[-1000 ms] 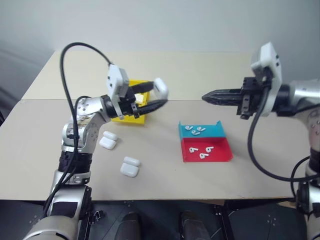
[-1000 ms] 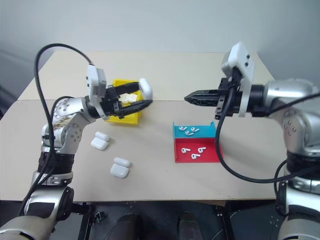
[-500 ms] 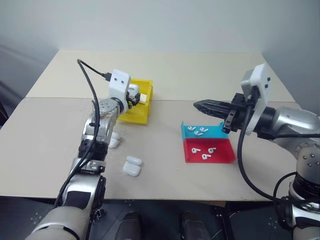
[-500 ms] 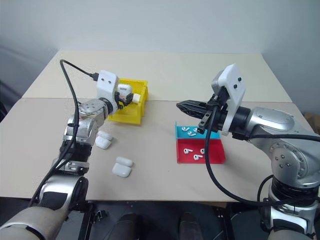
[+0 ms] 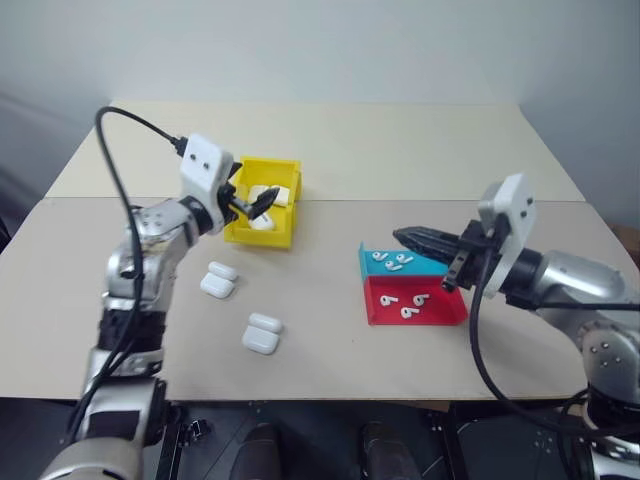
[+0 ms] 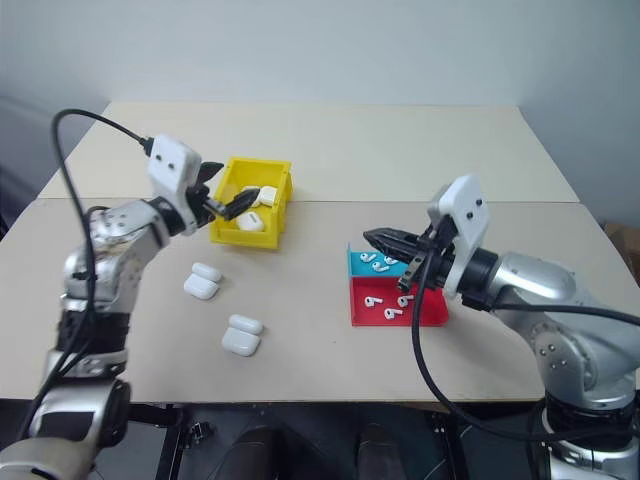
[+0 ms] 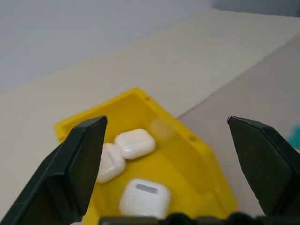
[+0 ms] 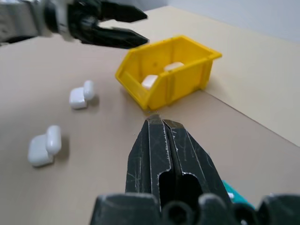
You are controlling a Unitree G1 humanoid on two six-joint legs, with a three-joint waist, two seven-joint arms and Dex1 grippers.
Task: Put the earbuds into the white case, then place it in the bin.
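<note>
Altogether: three white cases point(image 7: 137, 143) in bin point(image 7: 197, 154) (two open outside).

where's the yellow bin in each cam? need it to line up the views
Left eye: yellow bin, upper left of centre, by the left gripper.
Right eye: same place.
Left wrist: centre, between the open fingers, three white cases inside.
Right wrist: top centre.
Shared landmark: the table seam behind the bin.
</note>
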